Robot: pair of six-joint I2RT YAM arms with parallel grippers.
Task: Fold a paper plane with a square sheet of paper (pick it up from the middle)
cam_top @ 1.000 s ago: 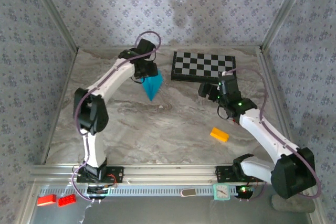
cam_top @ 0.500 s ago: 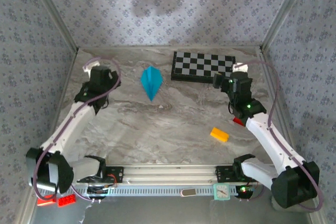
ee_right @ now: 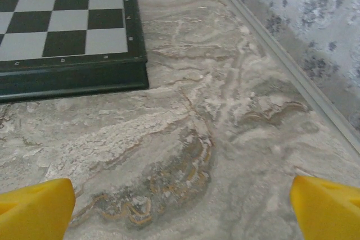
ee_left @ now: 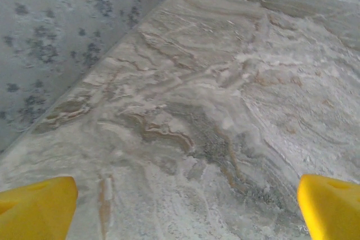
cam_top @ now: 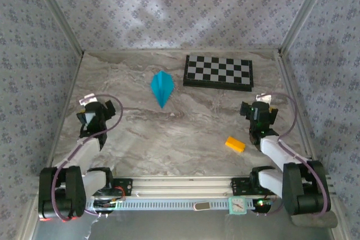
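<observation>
The paper plane (cam_top: 162, 88), a narrow cyan-blue dart with a centre crease, lies flat on the marble table (cam_top: 185, 133) at mid-back, its point toward the near side. Nothing touches it. My left gripper (cam_top: 91, 111) is drawn back to the near left, well away from the plane. It is open, and in the left wrist view the gripper (ee_left: 185, 212) has only bare marble between its yellow fingertips (ee_left: 36, 209). My right gripper (cam_top: 260, 109) sits at the near right, also open; the gripper (ee_right: 181, 209) has nothing between its fingertips (ee_right: 329, 209).
A black-and-white chessboard (cam_top: 218, 71) lies at the back right, its near corner (ee_right: 62, 21) ahead of the right gripper. A small yellow-orange block (cam_top: 235, 144) rests near the right arm. Patterned walls (cam_top: 34, 54) close the left, back and right sides.
The left gripper let go of the plane and swung back to the near left, opening wide. The right arm pulled back from the chessboard to the near right. The plane stays on the table.
</observation>
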